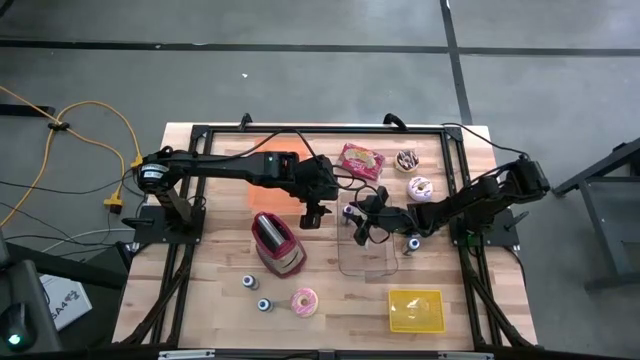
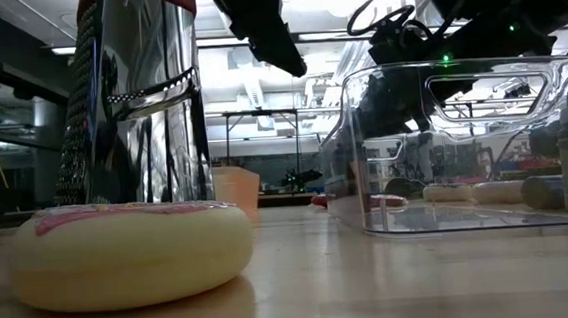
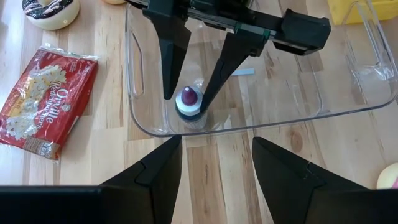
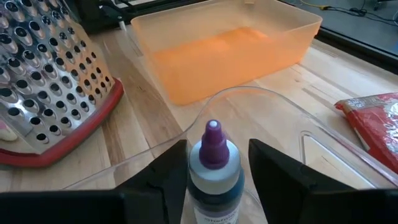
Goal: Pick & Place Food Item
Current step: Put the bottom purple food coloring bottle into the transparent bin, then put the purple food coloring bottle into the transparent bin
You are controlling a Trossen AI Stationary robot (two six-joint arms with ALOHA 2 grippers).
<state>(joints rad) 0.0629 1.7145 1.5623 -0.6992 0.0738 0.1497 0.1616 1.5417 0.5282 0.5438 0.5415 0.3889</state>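
Note:
A small bottle with a purple cap (image 4: pixel 214 163) (image 3: pixel 188 101) stands upright on the floor of the clear plastic bin (image 1: pixel 366 255) (image 3: pixel 261 93), near the bin's left wall. My right gripper (image 1: pixel 360 228) (image 4: pixel 217 152) reaches down into the bin, open. Its two fingers stand close on either side of the bottle, and a narrow gap shows beside one finger (image 3: pixel 166 81). My left gripper (image 1: pixel 312 214) (image 3: pixel 214 149) hovers open just left of the bin, above bare table, holding nothing.
A red-based grater (image 1: pixel 278 243) (image 4: pixel 43 87) stands left of the bin, with an orange bin (image 4: pixel 230 50) beyond it. A popcorn bag (image 1: pixel 361 158) and two donuts (image 1: pixel 406 160) (image 1: pixel 420 187) lie toward the far edge. A pink donut (image 1: pixel 304 302), small bottles (image 1: pixel 256 293) and a yellow container (image 1: pixel 416 310) sit near.

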